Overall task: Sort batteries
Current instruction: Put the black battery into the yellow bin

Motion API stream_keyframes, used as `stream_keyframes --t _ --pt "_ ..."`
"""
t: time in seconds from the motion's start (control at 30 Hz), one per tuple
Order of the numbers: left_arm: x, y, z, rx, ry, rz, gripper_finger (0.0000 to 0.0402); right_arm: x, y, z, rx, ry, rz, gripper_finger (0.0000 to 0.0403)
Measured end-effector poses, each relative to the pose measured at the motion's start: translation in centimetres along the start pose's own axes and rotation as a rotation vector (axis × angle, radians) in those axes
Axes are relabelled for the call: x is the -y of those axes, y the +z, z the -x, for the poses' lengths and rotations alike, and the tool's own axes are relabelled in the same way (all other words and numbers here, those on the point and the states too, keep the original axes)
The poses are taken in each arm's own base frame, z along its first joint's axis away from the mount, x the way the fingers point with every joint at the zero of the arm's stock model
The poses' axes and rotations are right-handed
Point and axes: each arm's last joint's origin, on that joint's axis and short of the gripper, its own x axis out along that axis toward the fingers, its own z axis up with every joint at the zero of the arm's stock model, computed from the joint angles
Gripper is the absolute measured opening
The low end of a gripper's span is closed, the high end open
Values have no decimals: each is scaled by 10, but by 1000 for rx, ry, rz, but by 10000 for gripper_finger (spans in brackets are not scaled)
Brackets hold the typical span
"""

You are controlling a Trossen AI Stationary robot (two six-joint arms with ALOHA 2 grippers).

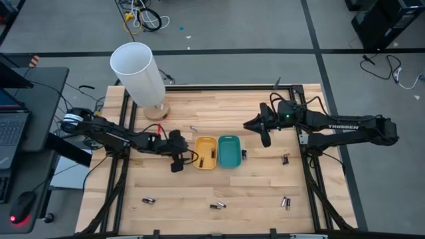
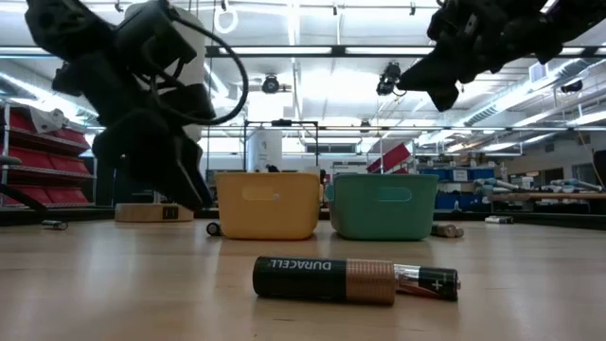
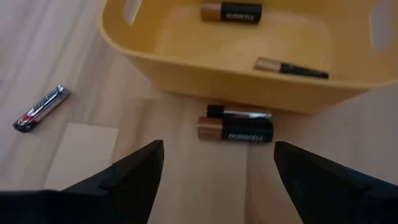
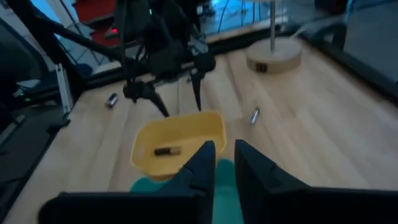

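On the wooden tabletop (image 1: 252,192), two batteries (image 3: 231,12) lie in the yellow tray (image 1: 205,153) while others remain scattered — sorting looks barely begun. Left end effector (image 3: 217,165) hovers released over a battery pair (image 3: 236,124) beside that tray; right end effector (image 4: 225,163), raised above the teal tray (image 1: 229,151), shows a slight gap and grasps nothing.

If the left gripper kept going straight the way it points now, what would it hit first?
Most likely the pair of batteries lying on the table against the yellow tray. In the left wrist view they sit straight ahead, between the open fingers of the left gripper. The tray's wall comes right behind them; depth is hard to judge.
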Motion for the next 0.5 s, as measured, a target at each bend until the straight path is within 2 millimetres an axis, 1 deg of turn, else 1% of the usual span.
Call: stream_keyframes --t 0.1,0.23,0.5 --pt "0 -6 -2 2 -6 -30 321 0 4 0 43 -16 13 78" --pt "1 -6 -2 73 -39 -73 321 1 6 0 69 -48 16 115" --pt "-5 -13 -14 48 -49 -118 321 1 5 -3 68 -83 -7 199"
